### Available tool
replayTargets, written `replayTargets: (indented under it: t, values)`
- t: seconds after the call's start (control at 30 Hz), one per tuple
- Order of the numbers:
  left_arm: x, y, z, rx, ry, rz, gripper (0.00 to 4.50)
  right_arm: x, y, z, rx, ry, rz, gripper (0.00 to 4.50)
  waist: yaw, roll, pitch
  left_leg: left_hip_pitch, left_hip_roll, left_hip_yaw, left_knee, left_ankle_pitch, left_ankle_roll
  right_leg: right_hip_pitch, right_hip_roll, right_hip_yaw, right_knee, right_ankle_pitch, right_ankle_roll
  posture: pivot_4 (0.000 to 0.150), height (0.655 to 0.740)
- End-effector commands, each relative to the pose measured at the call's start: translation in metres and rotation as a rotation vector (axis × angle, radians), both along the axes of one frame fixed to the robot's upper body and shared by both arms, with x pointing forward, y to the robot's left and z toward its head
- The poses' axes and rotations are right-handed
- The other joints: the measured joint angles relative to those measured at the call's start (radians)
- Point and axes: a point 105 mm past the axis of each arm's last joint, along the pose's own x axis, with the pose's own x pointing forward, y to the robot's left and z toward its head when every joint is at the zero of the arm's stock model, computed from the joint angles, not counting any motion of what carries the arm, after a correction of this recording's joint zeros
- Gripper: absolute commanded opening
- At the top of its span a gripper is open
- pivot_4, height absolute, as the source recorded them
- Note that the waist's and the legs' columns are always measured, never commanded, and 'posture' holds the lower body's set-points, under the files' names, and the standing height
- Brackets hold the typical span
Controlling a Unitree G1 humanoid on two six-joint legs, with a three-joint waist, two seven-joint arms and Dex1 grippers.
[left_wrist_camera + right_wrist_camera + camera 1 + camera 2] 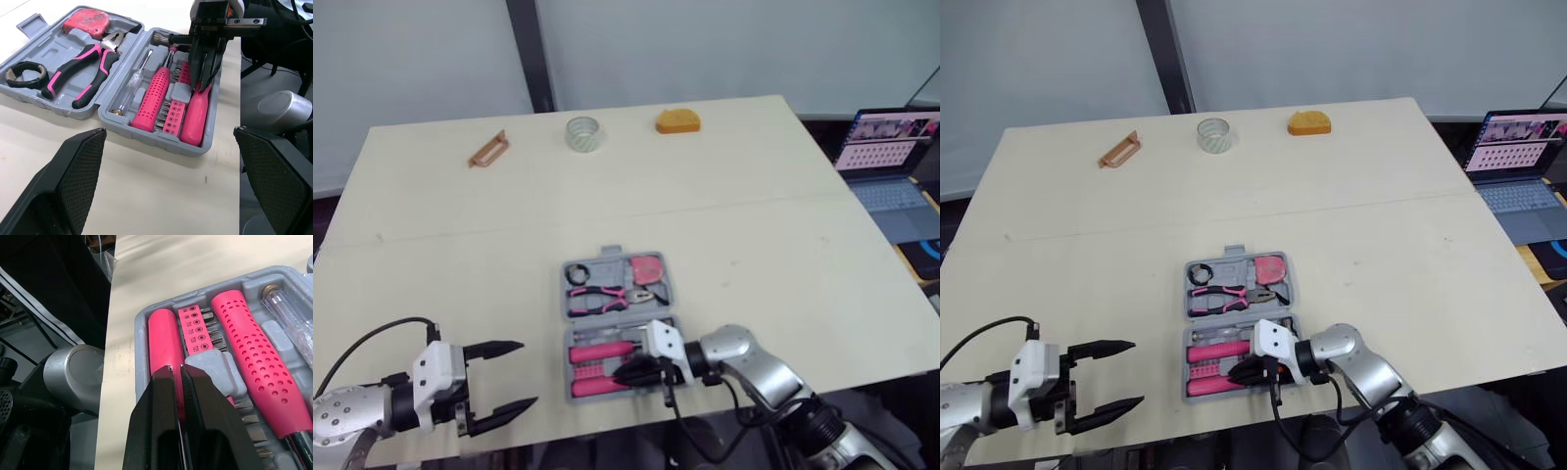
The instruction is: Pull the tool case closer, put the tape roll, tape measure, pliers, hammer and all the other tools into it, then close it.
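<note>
My right claw (631, 372) - fingers closed - grips the pink handle (164, 350) in the near half of the open tool case (607, 257). The tape roll (583, 134) lies well beyond the case, straight ahead. My left claw (524, 373) - spread wide, empty - is the free one for that reach.

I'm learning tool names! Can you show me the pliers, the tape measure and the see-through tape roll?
pliers (94, 78), left wrist view, on one handle.
tape measure (86, 20), left wrist view, on its red body.
tape roll (583, 144), left eye view, on its front wall.
</note>
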Motion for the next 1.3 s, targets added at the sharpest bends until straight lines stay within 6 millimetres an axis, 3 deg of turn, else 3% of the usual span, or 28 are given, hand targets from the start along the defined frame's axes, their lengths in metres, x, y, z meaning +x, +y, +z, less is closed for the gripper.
replayTargets:
  t: [0.03,0.5,0.7,0.87,1.0,1.07,1.17,1.3]
  values:
    - [0.0,-0.003,0.005,-0.001,-0.022,-0.009,4.5,-0.002,-0.004,-0.014,-0.046,0.013,0.009,0.35,0.0,0.0,0.0,0.0,0.0,0.0,0.0,0.0,0.0,0.0,0.0,0.0,0.0,0.0,0.0,0.15,0.74]
    - [0.0,-0.003,0.005,-0.001,-0.027,-0.008,4.5,-0.001,-0.003,-0.025,-0.063,0.01,0.002,0.35,-0.001,-0.002,-0.002,0.003,0.0,0.0,0.0,0.0,0.0,0.003,0.0,0.0,0.0,0.0,0.0,0.15,0.74]
    - [0.0,-0.005,0.002,-0.01,-0.026,-0.006,4.5,0.006,-0.001,0.006,0.021,-0.05,-0.018,0.35,0.0,-0.002,-0.002,0.002,0.0,0.0,0.0,0.0,0.0,0.003,0.0,-0.001,0.0,0.0,0.0,0.15,0.74]
    - [0.007,-0.011,0.002,-0.052,-0.029,0.021,4.5,0.017,-0.002,0.052,0.119,-0.089,-0.116,0.35,0.004,-0.002,-0.002,0.001,0.001,-0.001,0.001,0.0,0.0,0.002,0.0,-0.001,0.0,0.0,0.0,0.15,0.74]
    - [0.014,-0.007,-0.001,-0.078,-0.003,0.075,4.5,0.029,-0.023,0.076,0.103,-0.073,-0.258,0.35,0.011,-0.002,-0.002,0.001,0.0,-0.001,0.0,0.0,0.0,0.002,0.0,-0.001,0.0,0.0,0.0,0.15,0.74]
    - [0.02,-0.004,-0.002,-0.082,-0.002,0.108,4.5,0.029,-0.043,0.08,0.061,-0.049,-0.304,0.35,0.023,-0.002,-0.001,0.001,0.0,-0.001,0.001,0.0,0.0,0.002,0.0,-0.001,-0.001,0.0,0.0,0.15,0.74]
    - [0.027,-0.003,-0.002,-0.086,-0.006,0.119,4.5,0.031,-0.066,0.085,0.027,-0.017,-0.372,1.2,0.028,-0.002,-0.002,0.001,0.0,-0.001,0.002,-0.001,0.001,0.003,0.0,-0.001,-0.001,0.0,0.0,0.15,0.74]
    - [0.036,-0.001,0.001,-0.082,-0.027,0.118,4.5,0.033,-0.093,0.092,0.011,-0.015,-0.471,3.17,0.029,-0.002,-0.002,0.001,0.0,-0.001,0.002,-0.001,0.001,0.003,0.0,-0.001,-0.001,0.0,0.0,0.15,0.74]
